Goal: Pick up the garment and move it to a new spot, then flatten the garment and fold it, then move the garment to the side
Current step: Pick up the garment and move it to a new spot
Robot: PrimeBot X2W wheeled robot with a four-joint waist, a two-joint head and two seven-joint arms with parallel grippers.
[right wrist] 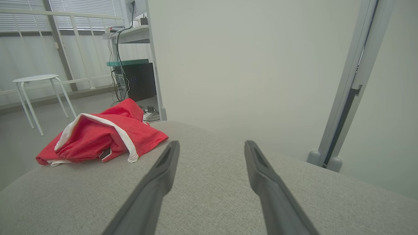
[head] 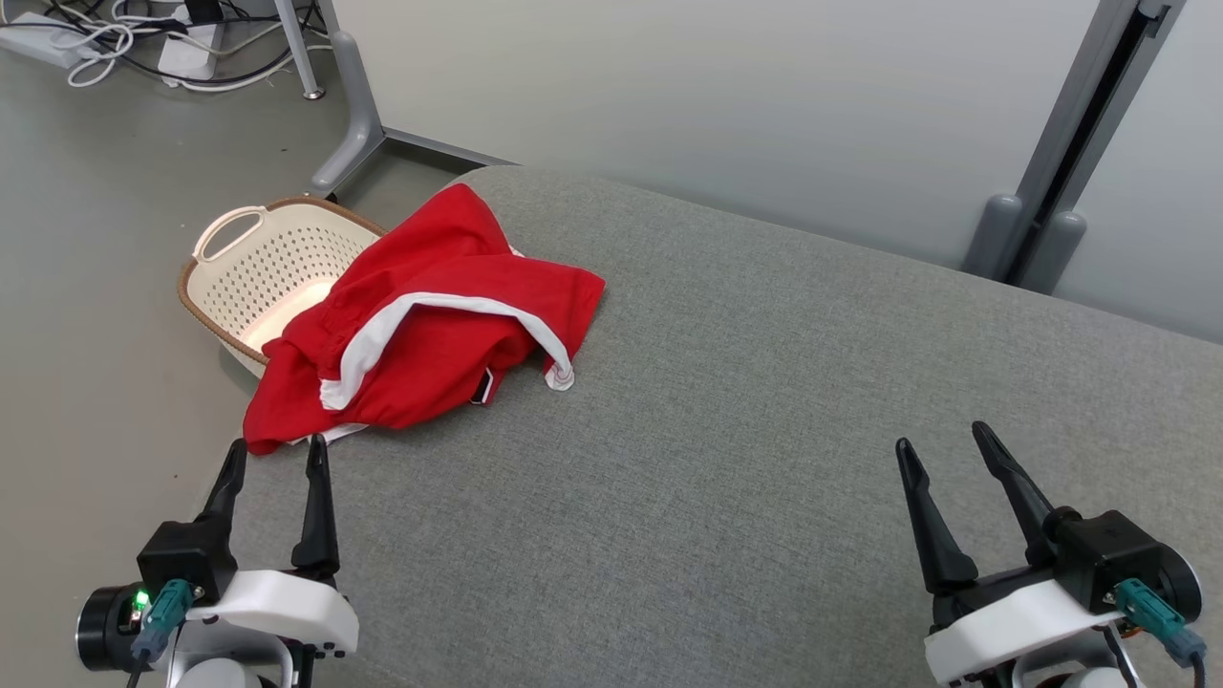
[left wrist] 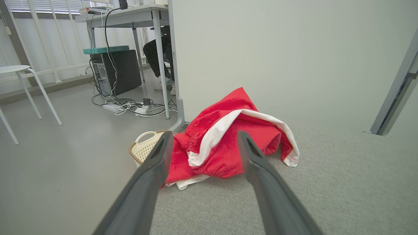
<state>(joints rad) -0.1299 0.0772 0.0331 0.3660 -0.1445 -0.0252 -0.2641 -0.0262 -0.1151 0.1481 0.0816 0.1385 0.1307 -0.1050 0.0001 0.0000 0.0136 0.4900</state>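
A crumpled red garment (head: 430, 315) with white trim lies at the left end of the grey padded surface (head: 764, 430), its edge hanging over the side. My left gripper (head: 275, 453) stands open just in front of the garment's near edge, nothing between its fingers. In the left wrist view the garment (left wrist: 228, 140) lies beyond the open left gripper (left wrist: 204, 135). My right gripper (head: 946, 440) is open at the lower right, far from the cloth. From the right wrist the garment (right wrist: 101, 137) shows at the left, well off the open right gripper (right wrist: 211, 144).
A cream perforated basket (head: 258, 272) sits on the floor beside the surface, partly under the garment. Partition wall and grey posts (head: 1051, 191) stand behind. Cables and a power strip (head: 124, 43) lie on the floor; a white stool (right wrist: 36, 94) stands farther off.
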